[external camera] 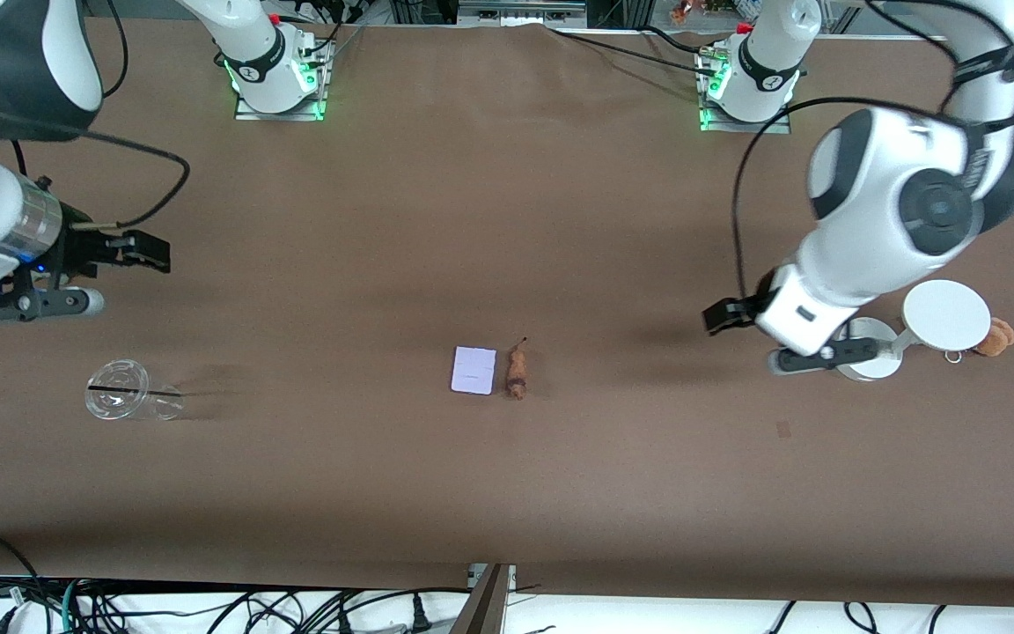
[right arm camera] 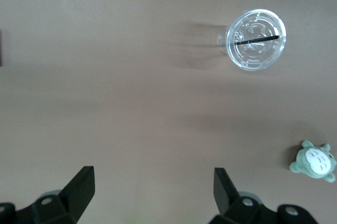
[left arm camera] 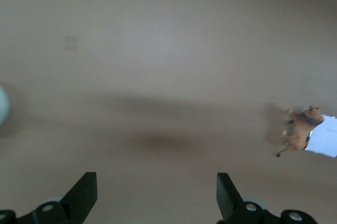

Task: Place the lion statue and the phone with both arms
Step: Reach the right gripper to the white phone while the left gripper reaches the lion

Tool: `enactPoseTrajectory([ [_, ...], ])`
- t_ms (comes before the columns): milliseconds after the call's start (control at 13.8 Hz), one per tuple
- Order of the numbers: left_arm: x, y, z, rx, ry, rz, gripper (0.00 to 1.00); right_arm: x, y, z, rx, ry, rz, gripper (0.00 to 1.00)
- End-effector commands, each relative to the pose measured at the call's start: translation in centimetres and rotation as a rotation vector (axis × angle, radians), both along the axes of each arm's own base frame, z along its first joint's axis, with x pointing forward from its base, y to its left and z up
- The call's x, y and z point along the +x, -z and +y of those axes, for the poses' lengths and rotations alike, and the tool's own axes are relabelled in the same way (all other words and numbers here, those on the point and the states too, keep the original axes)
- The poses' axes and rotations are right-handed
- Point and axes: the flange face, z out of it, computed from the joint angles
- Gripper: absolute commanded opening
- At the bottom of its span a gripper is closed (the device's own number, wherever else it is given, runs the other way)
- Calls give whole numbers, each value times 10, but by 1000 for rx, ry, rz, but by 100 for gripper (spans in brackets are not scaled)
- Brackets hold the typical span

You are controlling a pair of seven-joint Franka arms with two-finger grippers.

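Over at the right arm's end of the table, the right gripper [external camera: 142,251] hangs above bare brown table [external camera: 507,493], fingers [right arm camera: 79,187] spread wide with nothing between them; a clear plastic cup [external camera: 124,401] with a dark straw stands nearer the front camera than that gripper; the right wrist view alone shows a grey-green plush [right arm camera: 314,161] near the cup; mid-table, the phone [external camera: 473,370] lies flat, and just beside it toward the left arm's end lies the lion statue [external camera: 517,372], long axis running toward and away from the front camera, thin tail pointing at the robots' bases; open tabletop all round the pair; the left gripper [external camera: 723,317] hovers over clear table, fingers [left arm camera: 84,190] parted and empty; a white round-based stand [external camera: 929,326] and a tan plush [external camera: 995,337] sit at the left arm's end
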Motion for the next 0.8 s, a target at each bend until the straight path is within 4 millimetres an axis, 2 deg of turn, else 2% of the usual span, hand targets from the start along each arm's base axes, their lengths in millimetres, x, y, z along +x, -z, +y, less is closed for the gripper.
enactPoseTrajectory([
  [0,1,42,-70,15,-25,-37,100,11,11,3,14,13,-8,100],
  [72,-1,60,-94,18,-37,-51,100,17,21,5,15,11,-14,100],
  [217,11,79,-129,14,-83,-82,100,28,43,17,30,1,-29,100],
  [361,17,111,-178,12,-121,-119,100,37,65,27,58,51,-31,100],
  [506,14,143,-215,28,-127,-157,100,43,84,55,46,51,-41,100],
  [723,-3,195,-267,29,-146,-271,100,53,119,91,55,74,-74,100],
])
